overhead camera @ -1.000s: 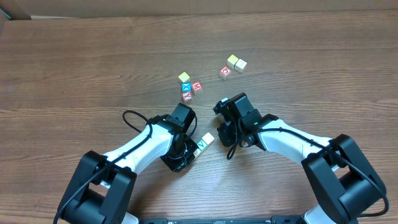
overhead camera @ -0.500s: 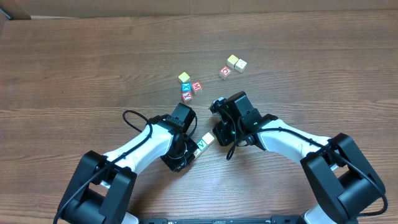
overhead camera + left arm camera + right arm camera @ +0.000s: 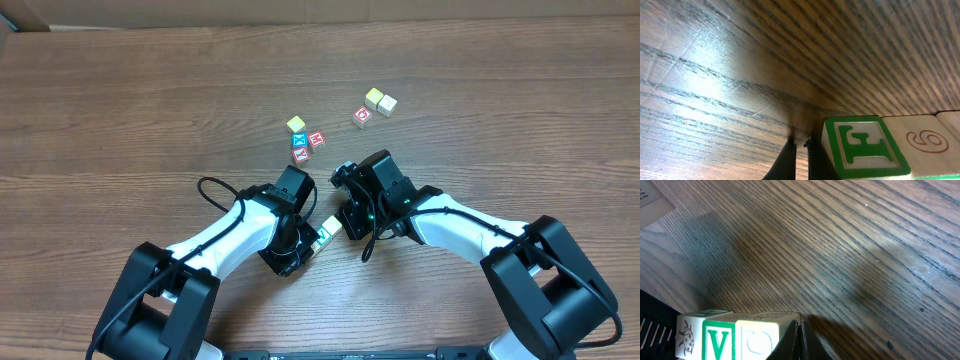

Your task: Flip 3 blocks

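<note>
Three blocks lie in a row between my arms: one with a green V face (image 3: 321,239) (image 3: 717,339) between a green-lettered one and a cream one (image 3: 331,226) (image 3: 761,335) with a faint mark. The left wrist view shows the end block's green-lettered face (image 3: 865,147) and the V block's red-marked face (image 3: 922,141). My left gripper (image 3: 308,245) (image 3: 800,145) is shut, its tips against the green-lettered block's side. Also shut is my right gripper (image 3: 344,221) (image 3: 799,330), touching the cream block's edge. A pale yellow block (image 3: 296,124) lies farther back.
Behind the row sits a cluster of red-lettered (image 3: 316,139) (image 3: 300,155) and blue-lettered (image 3: 299,141) cubes. To the back right are another red-lettered cube (image 3: 361,117), a yellow cube (image 3: 373,97) and a cream cube (image 3: 387,105). A black cable (image 3: 210,188) loops off my left arm.
My right gripper has moved left and nearer, up against the cream block, nudging the row slightly toward my left gripper. The left arm has stayed put.
</note>
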Controlling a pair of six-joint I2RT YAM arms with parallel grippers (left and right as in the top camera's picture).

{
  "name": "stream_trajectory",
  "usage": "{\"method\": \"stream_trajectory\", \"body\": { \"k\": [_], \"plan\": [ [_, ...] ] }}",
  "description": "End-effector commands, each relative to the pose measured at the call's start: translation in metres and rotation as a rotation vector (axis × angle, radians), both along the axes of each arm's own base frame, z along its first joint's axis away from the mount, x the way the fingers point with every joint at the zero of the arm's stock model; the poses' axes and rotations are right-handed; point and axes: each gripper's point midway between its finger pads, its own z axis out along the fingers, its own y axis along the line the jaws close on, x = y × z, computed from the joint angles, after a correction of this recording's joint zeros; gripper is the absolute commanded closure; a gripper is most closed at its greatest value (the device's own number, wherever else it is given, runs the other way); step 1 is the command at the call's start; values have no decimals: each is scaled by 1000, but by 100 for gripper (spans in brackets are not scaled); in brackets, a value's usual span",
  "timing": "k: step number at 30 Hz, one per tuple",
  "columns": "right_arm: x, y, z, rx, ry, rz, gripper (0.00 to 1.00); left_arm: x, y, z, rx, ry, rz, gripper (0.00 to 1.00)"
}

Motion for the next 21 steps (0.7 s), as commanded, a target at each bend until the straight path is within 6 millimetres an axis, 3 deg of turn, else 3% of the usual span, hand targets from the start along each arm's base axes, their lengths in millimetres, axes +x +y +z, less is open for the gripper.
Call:
{"method": "stream_trajectory", "body": {
  "k": [1, 21],
  "plan": [
    [-6, 2, -3, 4, 12, 20, 96, 4, 6, -5, 44, -32, -32, 96],
    [-7, 2, -4, 0, 18, 20, 96, 7, -11, -3, -3, -62, -53, 96]
  ]
}}
